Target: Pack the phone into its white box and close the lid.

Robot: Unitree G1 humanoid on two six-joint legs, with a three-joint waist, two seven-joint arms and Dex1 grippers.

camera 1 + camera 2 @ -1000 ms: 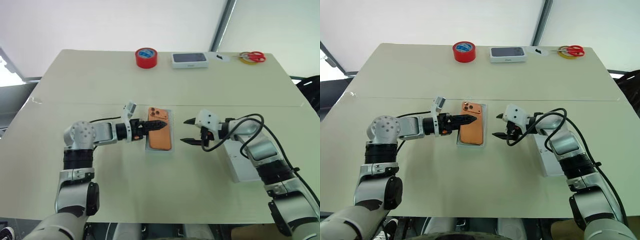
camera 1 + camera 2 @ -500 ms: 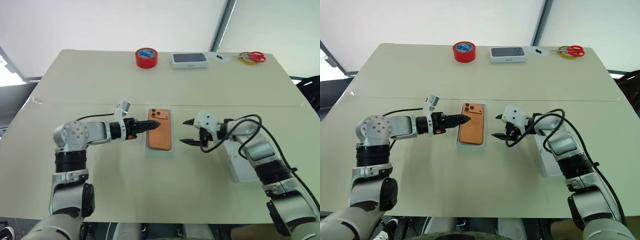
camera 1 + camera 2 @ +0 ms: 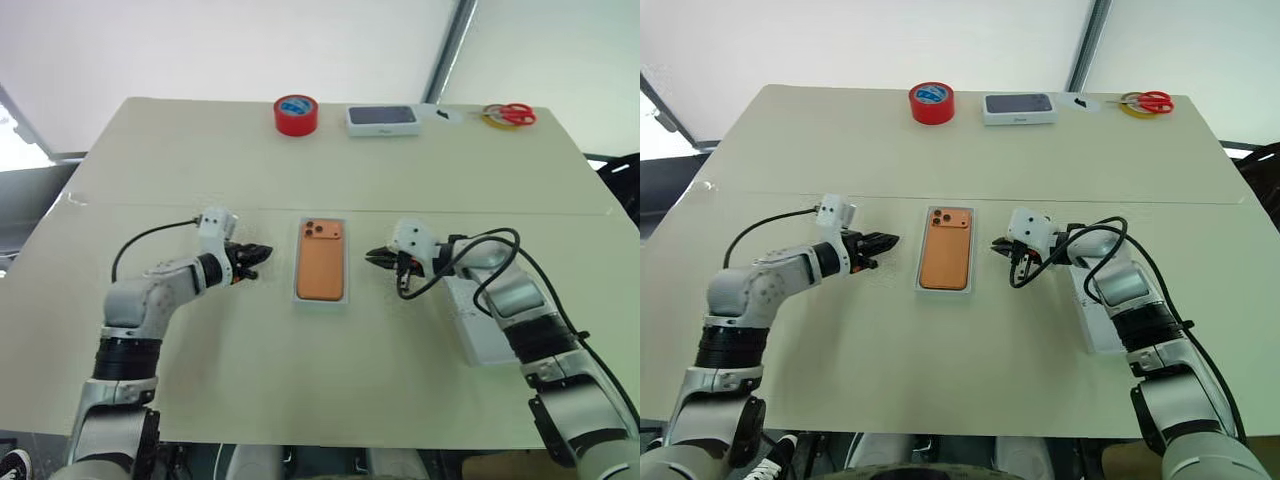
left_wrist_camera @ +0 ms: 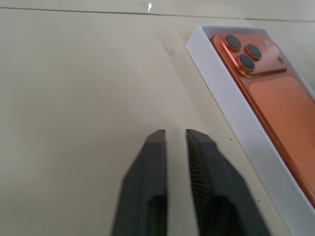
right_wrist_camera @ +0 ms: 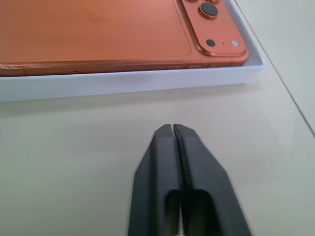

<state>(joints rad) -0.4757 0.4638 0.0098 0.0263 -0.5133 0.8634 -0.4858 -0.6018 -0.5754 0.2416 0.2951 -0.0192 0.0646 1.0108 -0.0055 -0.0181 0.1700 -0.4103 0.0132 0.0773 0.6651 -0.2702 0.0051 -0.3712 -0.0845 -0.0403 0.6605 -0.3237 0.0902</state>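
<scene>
Bare table lies on both long sides of the white box — the left gripper and right gripper flank it, each just apart. The lid sits under the right forearm; red tape roll, closed box and scissors line the far edge — well clear.

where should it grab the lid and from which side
Probably across the lid's two long walls, from above: it lies flat with its long axis running away from the robot, under the right arm. The shut right gripper would have to open first.
</scene>
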